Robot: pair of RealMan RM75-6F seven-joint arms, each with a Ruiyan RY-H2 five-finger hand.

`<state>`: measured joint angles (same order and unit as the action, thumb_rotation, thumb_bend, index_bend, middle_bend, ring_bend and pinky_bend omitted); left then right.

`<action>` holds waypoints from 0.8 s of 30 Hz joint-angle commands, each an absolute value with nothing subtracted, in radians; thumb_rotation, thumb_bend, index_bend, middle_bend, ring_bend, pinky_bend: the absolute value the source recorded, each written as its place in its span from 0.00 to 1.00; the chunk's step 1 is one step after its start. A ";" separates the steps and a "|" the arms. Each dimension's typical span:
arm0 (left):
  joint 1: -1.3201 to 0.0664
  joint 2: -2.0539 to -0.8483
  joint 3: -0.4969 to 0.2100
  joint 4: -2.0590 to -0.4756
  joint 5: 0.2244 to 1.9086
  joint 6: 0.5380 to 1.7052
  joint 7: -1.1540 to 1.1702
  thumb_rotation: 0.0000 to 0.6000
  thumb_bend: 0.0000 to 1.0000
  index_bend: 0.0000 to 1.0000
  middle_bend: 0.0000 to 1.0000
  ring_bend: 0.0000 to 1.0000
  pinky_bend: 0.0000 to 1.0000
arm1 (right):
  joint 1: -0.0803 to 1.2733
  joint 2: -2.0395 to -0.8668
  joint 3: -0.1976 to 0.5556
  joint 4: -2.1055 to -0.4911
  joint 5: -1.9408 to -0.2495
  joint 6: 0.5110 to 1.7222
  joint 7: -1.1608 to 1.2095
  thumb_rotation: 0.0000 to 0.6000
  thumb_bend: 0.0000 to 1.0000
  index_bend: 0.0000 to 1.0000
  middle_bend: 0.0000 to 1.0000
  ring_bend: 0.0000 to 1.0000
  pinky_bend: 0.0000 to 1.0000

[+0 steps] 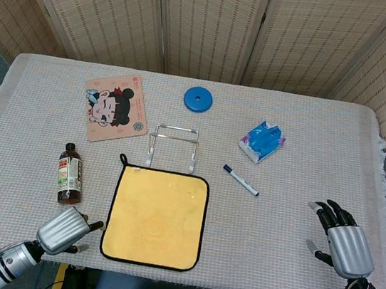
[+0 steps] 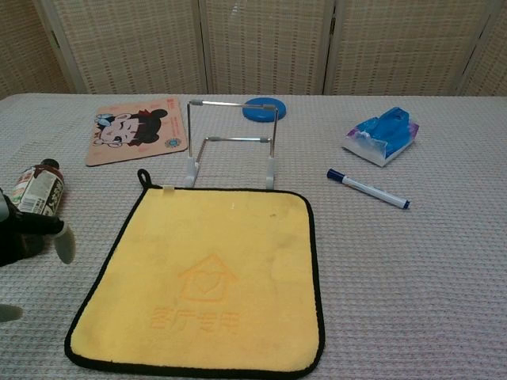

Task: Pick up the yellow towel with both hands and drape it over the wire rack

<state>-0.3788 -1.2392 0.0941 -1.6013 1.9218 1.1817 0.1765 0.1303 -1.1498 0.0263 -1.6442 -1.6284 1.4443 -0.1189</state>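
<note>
The left hand (image 1: pixel 66 230) hovers empty, fingers apart, just beside the yellow towel (image 1: pixel 157 216) lying flat at the table's (image 1: pixel 308 146) near edge. The right hand (image 1: pixel 341 239) is spread wide, holding nothing, near the right edge. The wire rack (image 1: pixel 173 144) stands just behind the towel.

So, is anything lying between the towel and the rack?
Nothing visible does. The rack stands just behind the towel's far edge, with only bare cloth between. The bottle and pen lie off to the sides.

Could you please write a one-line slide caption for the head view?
Both hands, left hand and right hand, flank the flat yellow towel before the wire rack.
</note>
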 commanded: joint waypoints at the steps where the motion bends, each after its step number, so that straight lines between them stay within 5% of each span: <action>1: -0.393 -1.274 0.102 -1.584 1.920 1.153 0.219 1.00 0.21 0.42 0.99 0.80 0.94 | 0.141 -1.156 0.026 -1.641 -1.638 1.435 -0.116 1.00 0.21 0.15 0.21 0.17 0.24; 24: -0.420 -1.422 0.125 -1.532 1.807 1.043 0.335 1.00 0.21 0.44 1.00 0.81 0.94 | 0.162 -1.181 0.003 -1.609 -1.655 1.414 -0.077 1.00 0.21 0.15 0.21 0.17 0.24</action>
